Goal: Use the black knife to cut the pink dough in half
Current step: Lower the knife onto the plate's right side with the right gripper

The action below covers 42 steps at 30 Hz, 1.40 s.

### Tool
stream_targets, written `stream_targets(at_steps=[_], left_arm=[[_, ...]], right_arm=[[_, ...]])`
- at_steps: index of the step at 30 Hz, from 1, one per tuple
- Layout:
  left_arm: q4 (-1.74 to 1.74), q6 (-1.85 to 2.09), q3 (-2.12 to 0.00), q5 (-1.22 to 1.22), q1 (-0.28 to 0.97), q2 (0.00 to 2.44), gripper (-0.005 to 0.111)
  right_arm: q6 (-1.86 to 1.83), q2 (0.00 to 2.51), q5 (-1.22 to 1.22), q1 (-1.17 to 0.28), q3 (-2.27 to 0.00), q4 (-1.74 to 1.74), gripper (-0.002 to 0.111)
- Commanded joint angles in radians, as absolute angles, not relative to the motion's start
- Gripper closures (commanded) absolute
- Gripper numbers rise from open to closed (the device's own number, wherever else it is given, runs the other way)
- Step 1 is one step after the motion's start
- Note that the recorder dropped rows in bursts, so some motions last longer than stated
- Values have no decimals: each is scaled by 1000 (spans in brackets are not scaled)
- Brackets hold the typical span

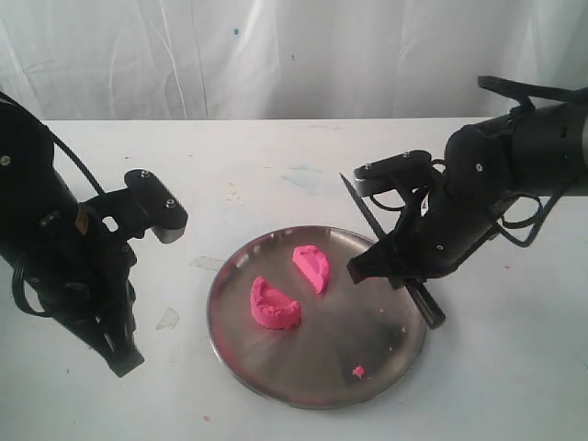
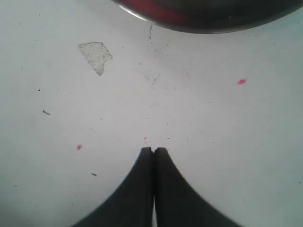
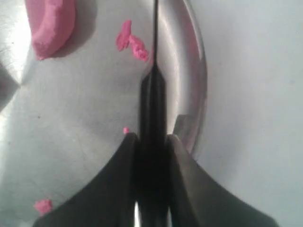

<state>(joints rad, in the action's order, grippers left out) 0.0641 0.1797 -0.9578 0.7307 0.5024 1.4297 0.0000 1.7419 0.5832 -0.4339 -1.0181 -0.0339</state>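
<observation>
Right pincer (image 3: 151, 138) grasps the knife (image 3: 153, 101), dough (image 1: 276, 305) halved beside it; lift the blade clear without nudging either piece; left pincer (image 2: 154, 151) clenched, empty.

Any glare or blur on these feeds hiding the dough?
Exterior view: even light, pink dough clear, its colour reflected in the steel plate. Right wrist view: bright glare on the plate's floor at the left, black knife blurred close up. Left wrist view: plate edge reasonably sharp.

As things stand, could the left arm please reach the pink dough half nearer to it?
Probably yes: the left end effector, shut, hangs over the table beside the plate, nothing stands between it and that dough half, and the black knife is held at the far rim.
</observation>
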Motion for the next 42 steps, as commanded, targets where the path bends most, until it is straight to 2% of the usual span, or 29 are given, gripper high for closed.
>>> stream_targets(at_steps=[1,20,27,36,42], left_arm=[[49,171,-933,728,501,1419,107],[49,171,-893,675,501,1419,107],[49,171,-893,675,501,1419,107],[49,171,-893,675,501,1419,107],[49,171,-893,675,501,1419,107]], right_arm=[[-370,1786,647,-412,-1054,-398,108],[-442,1866,618,-398,-1061,-443,107],[-411,1866,604,-398,-1061,-443,91],[-374,1866,596,-398,-1061,-407,89],[-374,1866,582,-398,-1061,-407,66]])
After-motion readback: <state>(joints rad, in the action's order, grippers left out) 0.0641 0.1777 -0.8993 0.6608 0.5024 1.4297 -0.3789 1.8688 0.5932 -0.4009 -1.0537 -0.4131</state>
